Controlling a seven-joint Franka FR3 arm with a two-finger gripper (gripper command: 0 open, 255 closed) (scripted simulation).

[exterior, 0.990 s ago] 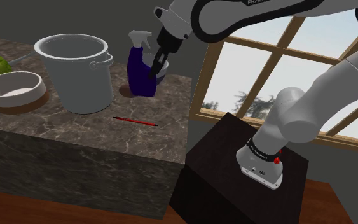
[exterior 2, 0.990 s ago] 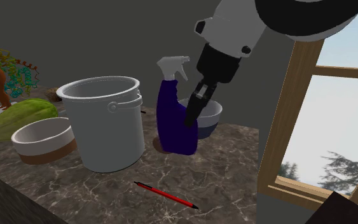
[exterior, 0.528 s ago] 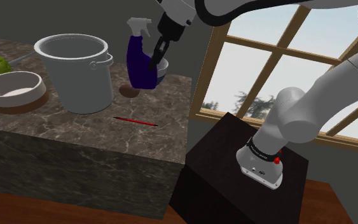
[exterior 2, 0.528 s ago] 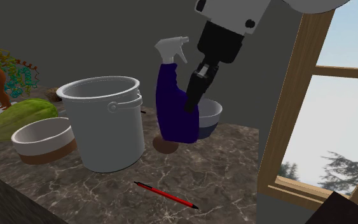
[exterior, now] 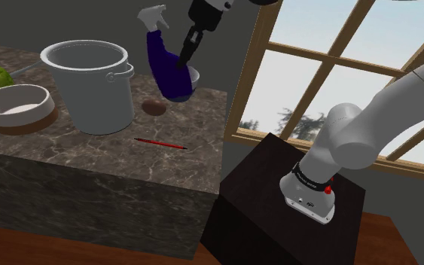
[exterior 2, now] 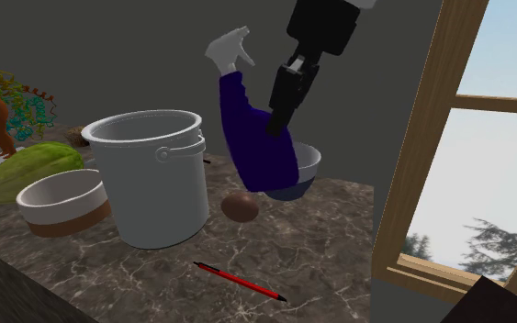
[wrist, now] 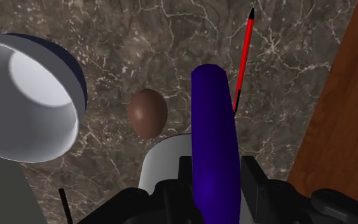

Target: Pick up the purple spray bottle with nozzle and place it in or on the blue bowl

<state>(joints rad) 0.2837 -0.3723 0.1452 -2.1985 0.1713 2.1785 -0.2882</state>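
Observation:
The purple spray bottle (exterior: 165, 66) with a white nozzle (exterior: 151, 15) hangs tilted above the dark marble counter (exterior: 67, 154), its nozzle leaning towards the white bucket (exterior: 89, 81). My black gripper (exterior: 184, 56) is shut on its body. In the second exterior view the bottle (exterior 2: 252, 138) hangs just in front of the blue bowl (exterior 2: 307, 163), with the gripper (exterior 2: 279, 119) clasping it. In the wrist view the gripper (wrist: 217, 172) squeezes the bottle (wrist: 214, 127). The bowl (wrist: 25, 102), white inside with a dark blue outside, lies off to one side.
A brown egg-shaped thing (exterior 2: 241, 206) rests on the counter under the bottle. A red pen (exterior 2: 240, 281) lies near the front edge. The bucket (exterior 2: 155, 174), a white and brown dish (exterior 2: 61, 200) and a green vegetable (exterior 2: 31, 165) stand at the left. A window is on the right.
The gripper has risen with the bottle, lifting it off the counter and tilting it, nozzle swinging left. The brown egg-shaped thing, hidden behind the bottle before, is now uncovered.

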